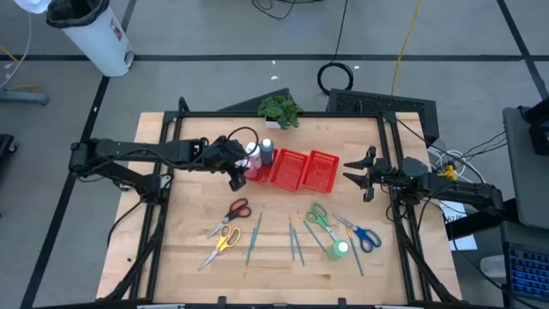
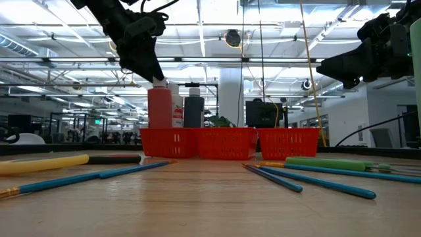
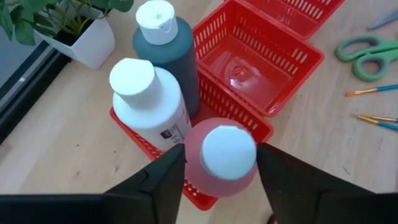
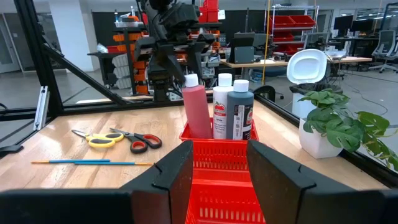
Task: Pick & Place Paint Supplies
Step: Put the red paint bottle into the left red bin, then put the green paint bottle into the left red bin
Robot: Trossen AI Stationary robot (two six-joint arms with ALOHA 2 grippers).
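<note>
A: Status on left?

B: My left gripper (image 3: pixel 219 163) is over the end compartment of the red mesh tray (image 1: pixel 296 169), fingers either side of the red paint bottle (image 3: pixel 221 162) at its white cap. Fingers (image 3: pixel 163 180) are spread, with slim gaps to the bottle on both sides, so no grip on it. The bottle stands upright in the compartment.

A: What else is in that bin?

B: A white bottle (image 3: pixel 150 102) and a dark teal bottle (image 3: pixel 168 46), both white-capped, upright, touching each other and packed in beside the red one. The middle compartment next to it holds nothing.

A: Any labels readable?

B: No. The white bottle has a label with a red patch and small print, the dark one a small red mark. Too small to make out a brand or any words.

A: Right arm?

B: My right gripper (image 1: pixel 367 174) hangs above the table just off the tray's far end, fingers parted, carrying nothing.

A: Rest of the supplies?

B: On the table in front of the tray: red scissors (image 1: pixel 238 209), yellow scissors (image 1: pixel 225 239), green scissors (image 1: pixel 318 215), blue scissors (image 1: pixel 364 235), a green-capped bottle (image 1: pixel 341 249) and thin brushes (image 1: pixel 255 238) lying between them. A potted plant (image 1: pixel 279 110) sits behind the tray.
</note>
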